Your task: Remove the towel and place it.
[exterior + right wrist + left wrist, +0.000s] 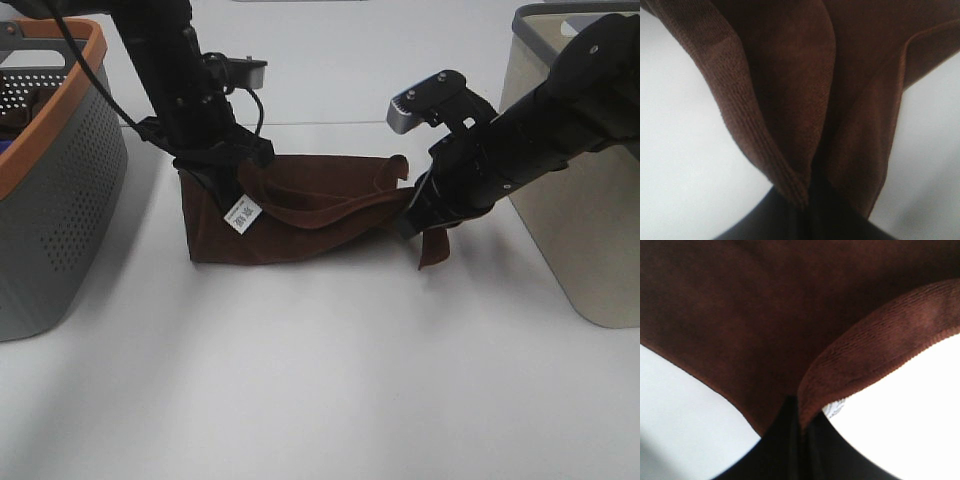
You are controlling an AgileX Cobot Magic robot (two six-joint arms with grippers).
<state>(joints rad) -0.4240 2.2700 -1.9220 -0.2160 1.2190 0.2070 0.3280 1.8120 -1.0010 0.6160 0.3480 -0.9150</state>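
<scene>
The dark brown towel [310, 215] hangs stretched between my two grippers over the white table, its lower edge touching the surface. Its white tag [243, 213] shows near the left corner. My left gripper [222, 172] is shut on the towel's left corner. My right gripper [418, 212] is shut on the right corner, with a small flap hanging below it. In the left wrist view the towel [765, 315] fills the upper part of the frame and is pinched at my gripper [799, 415]. In the right wrist view the towel [805, 90] folds down into my shut gripper [810, 200].
A grey perforated basket with an orange rim [55, 190] stands at the left edge. A beige bin with a grey rim [580, 210] stands at the right. The white table [320, 390] extends toward the front.
</scene>
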